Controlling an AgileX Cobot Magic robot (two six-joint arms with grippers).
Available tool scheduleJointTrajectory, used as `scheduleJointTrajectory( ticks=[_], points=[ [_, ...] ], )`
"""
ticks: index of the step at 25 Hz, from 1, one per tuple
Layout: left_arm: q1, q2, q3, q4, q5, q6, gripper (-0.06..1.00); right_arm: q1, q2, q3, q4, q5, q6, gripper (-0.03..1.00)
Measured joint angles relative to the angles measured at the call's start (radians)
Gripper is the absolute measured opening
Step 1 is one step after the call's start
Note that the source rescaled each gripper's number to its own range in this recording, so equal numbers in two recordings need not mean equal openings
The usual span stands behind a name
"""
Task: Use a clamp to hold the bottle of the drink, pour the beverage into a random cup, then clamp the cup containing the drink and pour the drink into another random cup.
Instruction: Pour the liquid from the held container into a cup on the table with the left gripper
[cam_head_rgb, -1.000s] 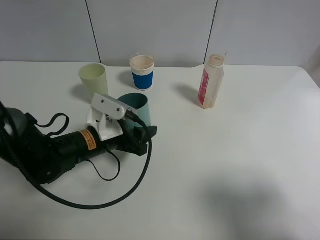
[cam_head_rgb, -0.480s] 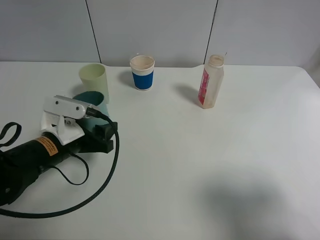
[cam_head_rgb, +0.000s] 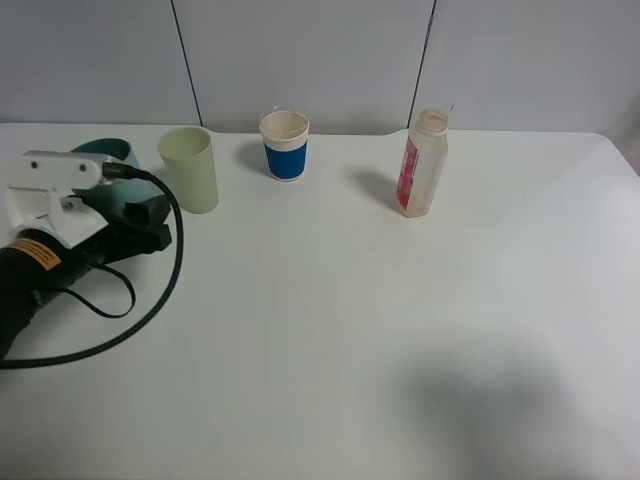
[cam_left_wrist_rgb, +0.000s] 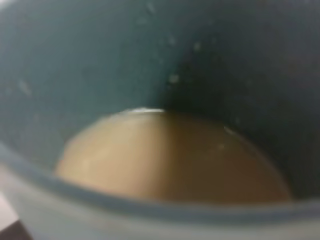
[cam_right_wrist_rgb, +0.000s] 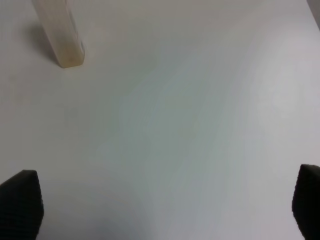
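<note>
Three cups matter here, and one of them, the dark teal plastic cup (cam_head_rgb: 105, 148), is pinched by its wall in your left hand (cam_head_rgb: 140, 215) at the left edge of the white tabletop (cam_head_rgb: 400, 330). Whether it is lifted clear I cannot tell. The left wrist view looks straight into it: pale brown drink (cam_left_wrist_rgb: 170, 155) covers the bottom. Your likely target, the pale green plastic cup (cam_head_rgb: 190, 168), stands upright just beside the teal one, on the side toward the middle. The paper cup with the blue sleeve (cam_head_rgb: 285, 145) stands farther that way. So the pour should go to the hand's right, and the left arm is much the nearer. Your right hand (cam_right_wrist_rgb: 164, 205) is spread and holds nothing, near the clear plastic bottle with the red label (cam_head_rgb: 423, 165), which stands upright well apart from the cups.
</note>
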Motion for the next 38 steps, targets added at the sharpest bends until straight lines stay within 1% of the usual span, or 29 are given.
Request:
scheduleJointTrajectory(
  ticks=[1,2,4,8,12,13,15,16,19,21,22,25,26,30,33,38],
  points=[
    [0.045,-0.008,0.000,0.030,0.000,0.000,0.00,0.000,0.000,0.000,0.000,0.000,0.000,1.00],
    [0.045,-0.008,0.000,0.030,0.000,0.000,0.00,0.000,0.000,0.000,0.000,0.000,0.000,1.00],
    [0.122,-0.019,0.000,0.093,0.000,0.000,0.00,0.000,0.000,0.000,0.000,0.000,0.000,1.00],
    [0.284,-0.028,0.000,0.241,0.000,0.000,0.00,0.000,0.000,0.000,0.000,0.000,0.000,1.00],
    [0.428,-0.030,-0.003,0.362,0.000,0.000,0.00,0.000,0.000,0.000,0.000,0.000,0.000,1.00],
    [0.489,-0.030,-0.012,0.417,0.001,0.000,0.00,0.000,0.000,0.000,0.000,0.000,0.000,1.00],
    [0.537,-0.030,-0.029,0.458,0.002,-0.004,0.00,0.000,0.000,0.000,0.000,0.000,0.000,1.00],
    [0.537,-0.030,-0.029,0.458,0.002,-0.004,0.00,0.000,0.000,0.000,0.000,0.000,0.000,1.00],
    [0.628,-0.028,-0.105,0.549,0.002,-0.048,0.00,0.000,0.000,0.000,0.000,0.000,0.000,1.00],
    [0.653,-0.028,-0.144,0.587,0.011,-0.065,0.00,0.000,0.000,0.000,0.000,0.000,0.000,1.00],
    [0.662,-0.030,-0.170,0.607,0.028,-0.075,0.00,0.000,0.000,0.000,0.000,0.000,0.000,1.00],
    [0.664,-0.031,-0.217,0.630,0.096,-0.079,0.00,0.000,0.000,0.000,0.000,0.000,0.000,1.00],
    [0.664,-0.031,-0.217,0.630,0.096,-0.079,0.00,0.000,0.000,0.000,0.000,0.000,0.000,1.00],
    [0.664,-0.033,-0.255,0.650,0.173,-0.082,0.00,0.000,0.000,0.000,0.000,0.000,0.000,1.00],
    [0.664,-0.033,-0.306,0.667,0.266,-0.099,0.00,0.000,0.000,0.000,0.000,0.000,0.000,1.00],
    [0.664,-0.033,-0.364,0.671,0.374,-0.105,0.00,0.000,0.000,0.000,0.000,0.000,0.000,1.00]
  ],
)
